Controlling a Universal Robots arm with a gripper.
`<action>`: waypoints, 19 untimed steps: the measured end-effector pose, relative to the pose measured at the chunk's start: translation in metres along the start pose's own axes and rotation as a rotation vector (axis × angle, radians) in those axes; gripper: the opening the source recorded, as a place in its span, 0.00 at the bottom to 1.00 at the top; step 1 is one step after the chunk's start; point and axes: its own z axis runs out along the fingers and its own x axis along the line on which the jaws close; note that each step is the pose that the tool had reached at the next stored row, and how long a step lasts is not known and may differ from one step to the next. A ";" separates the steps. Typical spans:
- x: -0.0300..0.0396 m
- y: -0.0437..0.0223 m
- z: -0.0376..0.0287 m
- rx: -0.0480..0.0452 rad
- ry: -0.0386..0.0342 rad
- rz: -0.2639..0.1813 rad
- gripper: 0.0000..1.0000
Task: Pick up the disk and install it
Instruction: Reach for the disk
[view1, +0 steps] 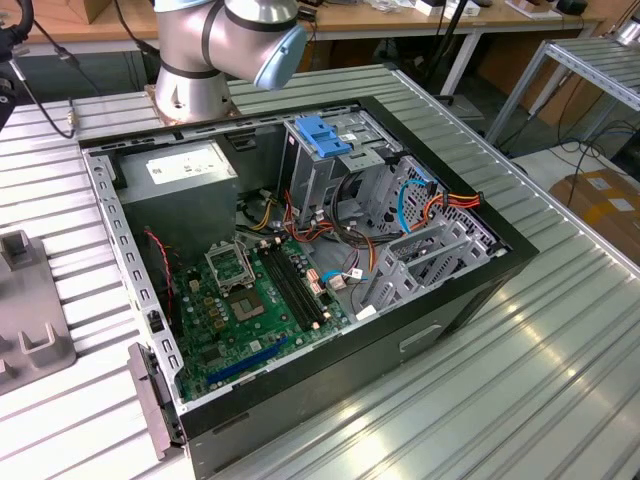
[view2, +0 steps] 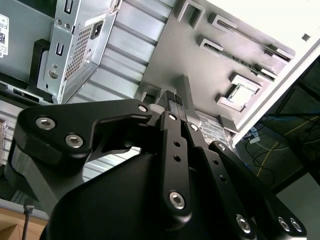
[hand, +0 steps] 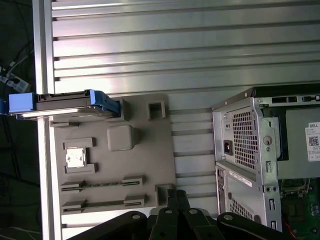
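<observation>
closed end effector (hand: 176, 196) well apart from disk (hand: 65, 104)

"What did the arm (view1: 200, 40) look like?"

"Silver-grey, built of thick round tube sections. One joint carried a pale blue cap (view1: 283, 52), and the round base (view1: 188, 98) flared into a flange dotted with dark bolt holes."

"And the gripper (view2: 177, 97)?"

"Matte black in both wrist views. Flat linkage bars hinged on silver hex-socket screws (view2: 176, 200), small holes ran down the middle bar, and a bulky rounded body sat behind. The fingertips (view2: 172, 96) were slim and grey, one faced with a dark ribbed pad."
</observation>
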 end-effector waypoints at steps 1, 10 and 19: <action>0.0009 -0.0001 0.0000 0.0000 0.0000 0.000 0.10; 0.0055 -0.0004 -0.0002 0.0000 0.0000 0.000 0.10; 0.0090 -0.0007 -0.0002 0.0000 0.0000 0.000 0.10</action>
